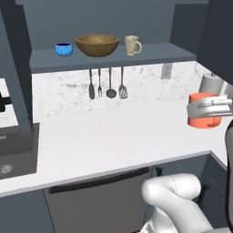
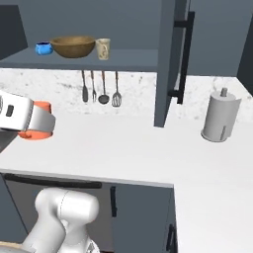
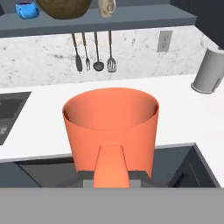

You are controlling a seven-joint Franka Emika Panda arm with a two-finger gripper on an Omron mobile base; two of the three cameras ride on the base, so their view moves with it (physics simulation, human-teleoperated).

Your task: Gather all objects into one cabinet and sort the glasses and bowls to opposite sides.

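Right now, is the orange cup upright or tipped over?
Upright. The orange cup sits in the pincer with its open rim facing up, walls vertical, above the counter.

No readable text, label, brand, number or sign appears on anything here.

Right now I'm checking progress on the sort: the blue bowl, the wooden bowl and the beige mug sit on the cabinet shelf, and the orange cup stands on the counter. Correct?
Not quite. The orange cup is not on the counter: the gripper holds it in the air, as the left base view shows. The rest holds: blue bowl, wooden bowl and beige mug sit on the cabinet shelf.
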